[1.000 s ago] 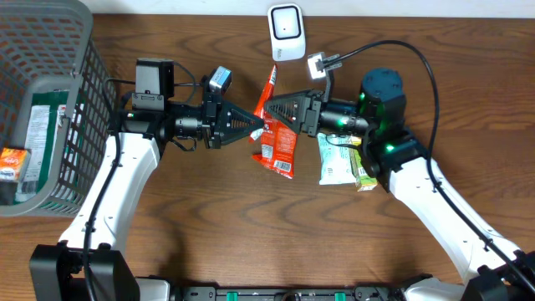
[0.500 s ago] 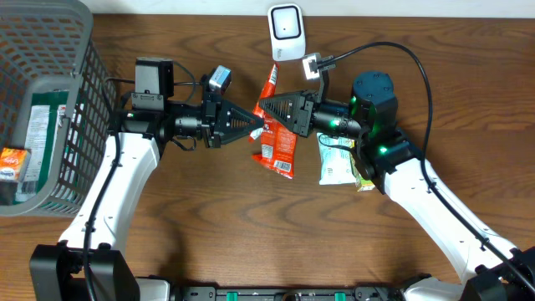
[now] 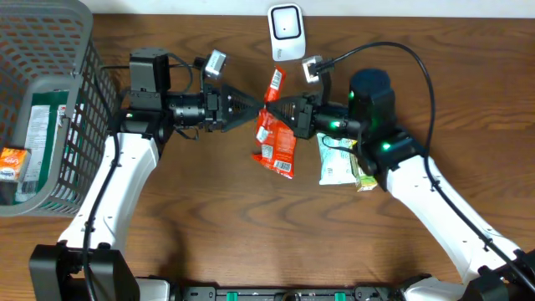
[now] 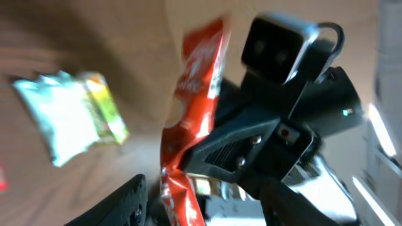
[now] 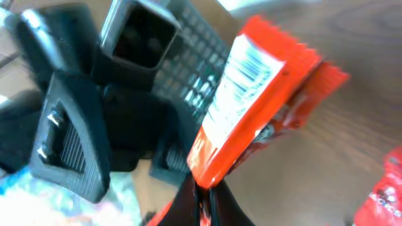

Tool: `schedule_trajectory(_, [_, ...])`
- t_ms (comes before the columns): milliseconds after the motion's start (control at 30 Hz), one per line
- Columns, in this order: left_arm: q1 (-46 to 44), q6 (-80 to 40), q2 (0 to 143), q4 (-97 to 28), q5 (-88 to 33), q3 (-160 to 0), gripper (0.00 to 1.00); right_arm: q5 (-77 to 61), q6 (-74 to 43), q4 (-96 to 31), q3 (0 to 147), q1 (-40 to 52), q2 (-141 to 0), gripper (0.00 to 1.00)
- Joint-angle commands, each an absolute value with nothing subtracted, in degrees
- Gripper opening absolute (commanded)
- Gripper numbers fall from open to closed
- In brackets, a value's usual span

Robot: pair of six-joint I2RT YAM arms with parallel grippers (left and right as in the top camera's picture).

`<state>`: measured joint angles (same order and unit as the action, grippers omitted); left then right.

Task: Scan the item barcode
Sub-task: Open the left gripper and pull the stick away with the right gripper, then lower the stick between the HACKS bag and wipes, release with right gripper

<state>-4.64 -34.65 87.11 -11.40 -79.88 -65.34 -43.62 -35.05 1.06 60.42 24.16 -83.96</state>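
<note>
With right end effector pinching the red packet and left end effector spread, lower it to the table beside the teal packet.

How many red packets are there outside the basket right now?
2. One red packet is pinched in the right gripper between the two arms; a second red packet lies flat on the table beneath it. Others could be hidden underneath.
</note>
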Motion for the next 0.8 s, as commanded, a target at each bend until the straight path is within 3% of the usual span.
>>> schedule_trajectory(0, [-3.09,-32.53,86.85,-11.14,-72.12,-65.58,0.59,-38.39,-25.47,-11.99,67.88,22.37,-84.01,0.02])
schedule_trajectory(133, [-2.63,-30.00,86.85,-15.05,-64.29,-65.58,0.59,-22.15,-17.19,-34.87,77.73,22.76,-84.01,0.01])
schedule_trajectory(300, [-2.63,-27.70,86.85,-22.57,-53.25,-65.58,0.59,-8.56,-15.99,-50.54,82.26,24.43,-84.03,0.01])
schedule_trajectory(767, [-2.63,-24.43,86.85,-30.24,-41.36,-65.58,0.60,1.28,-15.57,-51.59,78.96,31.46,-99.66,0.01])
